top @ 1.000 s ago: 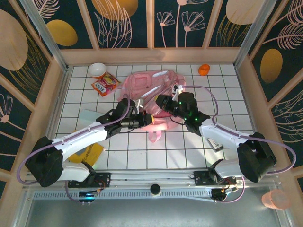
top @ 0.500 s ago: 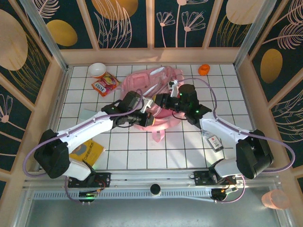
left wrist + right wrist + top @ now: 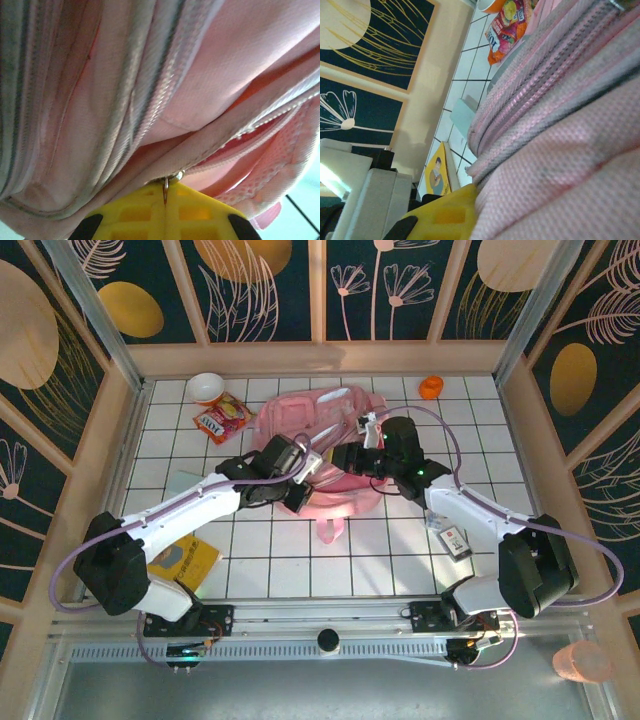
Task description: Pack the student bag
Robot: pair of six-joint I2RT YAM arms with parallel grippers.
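**Zipper pull [image 3: 166, 181] pinched, backpack [image 3: 325, 425] braced**

The backpack lies mid-table, toward the back wall. The left gripper [image 3: 166, 207] is clenched on the pull's metal ring. The right gripper [image 3: 348, 457] looks clamped on bag fabric nearby. Judged best: draw the pull straight along the teeth, not upward, while the right side holds the cloth taut so the slider cannot snag.

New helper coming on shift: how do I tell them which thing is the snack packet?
Start at the pink student bag in the middle of the white tiled table and look toward its far left corner. Beside the white bowl there lies the snack packet: flat, red-orange with a white label, the only printed pouch around.
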